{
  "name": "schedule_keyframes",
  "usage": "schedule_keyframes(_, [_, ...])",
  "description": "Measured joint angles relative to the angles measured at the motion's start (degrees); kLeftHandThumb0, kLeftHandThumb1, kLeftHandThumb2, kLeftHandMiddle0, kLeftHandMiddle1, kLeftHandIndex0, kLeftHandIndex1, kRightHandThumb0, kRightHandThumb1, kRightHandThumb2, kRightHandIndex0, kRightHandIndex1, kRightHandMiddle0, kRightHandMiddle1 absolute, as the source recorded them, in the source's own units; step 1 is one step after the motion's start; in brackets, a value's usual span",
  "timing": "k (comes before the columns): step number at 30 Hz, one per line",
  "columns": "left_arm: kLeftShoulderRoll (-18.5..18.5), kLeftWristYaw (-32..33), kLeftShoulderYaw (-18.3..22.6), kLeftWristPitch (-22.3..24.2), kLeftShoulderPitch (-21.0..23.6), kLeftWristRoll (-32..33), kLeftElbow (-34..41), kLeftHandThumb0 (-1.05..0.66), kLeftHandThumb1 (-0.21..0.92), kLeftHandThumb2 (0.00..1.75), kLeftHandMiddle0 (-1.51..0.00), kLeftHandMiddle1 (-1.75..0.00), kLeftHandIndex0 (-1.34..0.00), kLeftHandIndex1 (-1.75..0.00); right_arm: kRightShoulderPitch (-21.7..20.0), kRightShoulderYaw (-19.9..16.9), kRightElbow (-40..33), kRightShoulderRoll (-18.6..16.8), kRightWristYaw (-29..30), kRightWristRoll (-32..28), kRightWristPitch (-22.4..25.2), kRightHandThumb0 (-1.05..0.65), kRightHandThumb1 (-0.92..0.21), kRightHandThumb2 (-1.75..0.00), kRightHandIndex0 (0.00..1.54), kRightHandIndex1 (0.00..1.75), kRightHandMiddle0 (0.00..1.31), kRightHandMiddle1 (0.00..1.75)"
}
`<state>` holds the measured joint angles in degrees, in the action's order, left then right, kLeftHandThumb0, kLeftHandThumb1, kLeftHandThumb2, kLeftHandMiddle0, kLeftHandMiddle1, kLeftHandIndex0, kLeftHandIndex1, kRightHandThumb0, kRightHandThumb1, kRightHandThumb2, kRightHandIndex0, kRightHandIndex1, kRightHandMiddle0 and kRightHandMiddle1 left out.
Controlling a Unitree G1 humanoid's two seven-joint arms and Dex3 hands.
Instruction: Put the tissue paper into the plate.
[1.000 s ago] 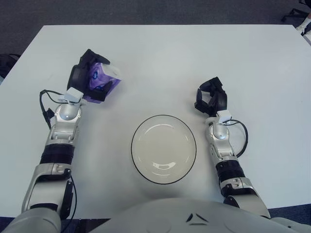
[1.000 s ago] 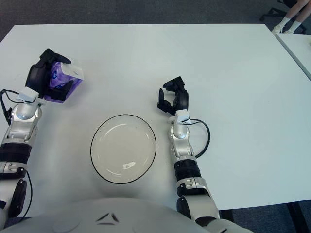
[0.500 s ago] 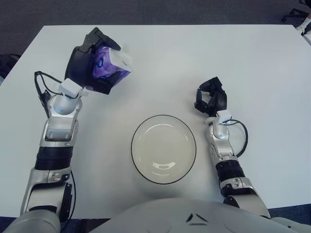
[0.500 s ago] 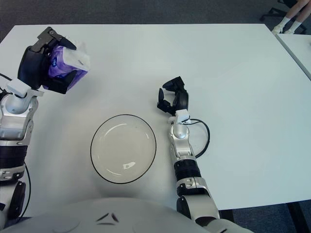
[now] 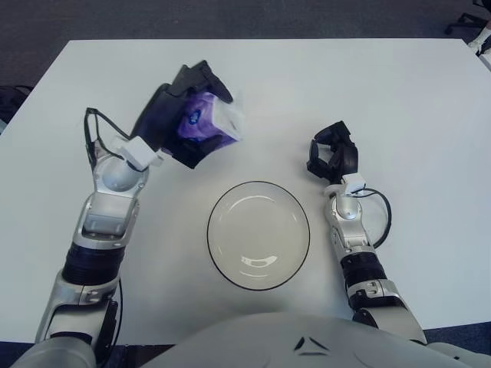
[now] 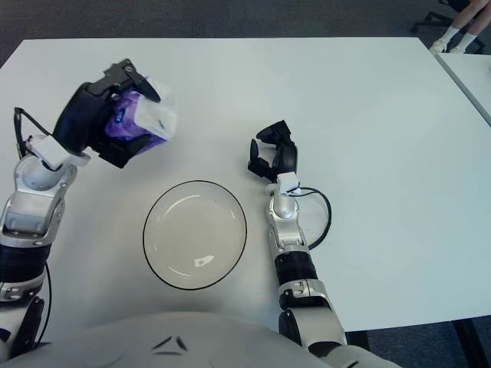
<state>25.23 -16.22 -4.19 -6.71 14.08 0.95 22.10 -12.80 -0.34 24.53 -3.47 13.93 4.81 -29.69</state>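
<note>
My left hand (image 5: pixel 184 123) is shut on a purple and white tissue pack (image 5: pixel 209 125) and holds it in the air, up and to the left of the plate. The pack also shows in the right eye view (image 6: pixel 142 121). The white plate (image 5: pixel 258 234) with a dark rim lies on the table at the near middle and holds nothing. My right hand (image 5: pixel 333 157) rests on the table just right of the plate, fingers curled, holding nothing.
The white table (image 5: pixel 307 84) fills the view. A second table corner (image 6: pixel 469 69) and a chair base (image 6: pixel 437 19) show at the far right. A cable (image 5: pixel 381 218) loops beside my right forearm.
My left hand has lifted the tissue pack off the table's left side and carried it right, toward the plate. The right hand has not moved.
</note>
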Motion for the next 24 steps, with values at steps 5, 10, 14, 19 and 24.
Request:
schedule_keyframes(5, [-0.8, -4.9, -4.0, 0.4, 0.0, 2.0, 0.8, -0.60, 0.05, 1.65, -1.41, -1.75, -0.84, -1.75, -0.1, 0.0, 0.0, 0.0, 0.0, 0.0, 0.0, -0.41, -0.55, -1.03, 0.64, 1.71, 0.43, 1.75])
schedule_keyframes(10, [-0.3, -9.8, -7.4, 1.4, 0.0, 2.6, 4.0, -0.59, 0.06, 1.63, -1.40, -1.75, -0.82, -1.75, 0.3, 0.3, -0.8, -0.1, 0.7, 0.4, 0.2, -0.41, -0.55, -1.03, 0.66, 1.70, 0.43, 1.75])
schedule_keyframes(14, [0.6, -12.6, -9.1, 1.3, -0.1, 1.6, 5.4, -0.58, 0.07, 1.63, -1.40, -1.75, -0.82, -1.75, 0.7, 0.7, -1.7, -0.2, 1.3, 0.7, 0.3, -0.41, -0.55, -1.02, 0.69, 1.70, 0.43, 1.75])
schedule_keyframes(19, [3.5, -17.1, -10.3, 1.3, 0.0, -1.1, 6.4, -0.58, 0.08, 1.61, -1.38, -1.75, -0.81, -1.75, 0.7, 0.9, -2.1, -0.1, 2.4, 1.3, 1.1, -0.41, -0.55, -1.03, 0.72, 1.71, 0.43, 1.75])
schedule_keyframes(24, [6.3, -21.3, -11.1, 1.3, 0.4, -1.7, 6.5, -0.56, 0.10, 1.58, -1.35, -1.75, -0.79, -1.75, 1.0, 1.2, -2.6, -0.1, 2.9, 1.9, 2.2, -0.41, -0.55, -1.04, 0.71, 1.73, 0.43, 1.75])
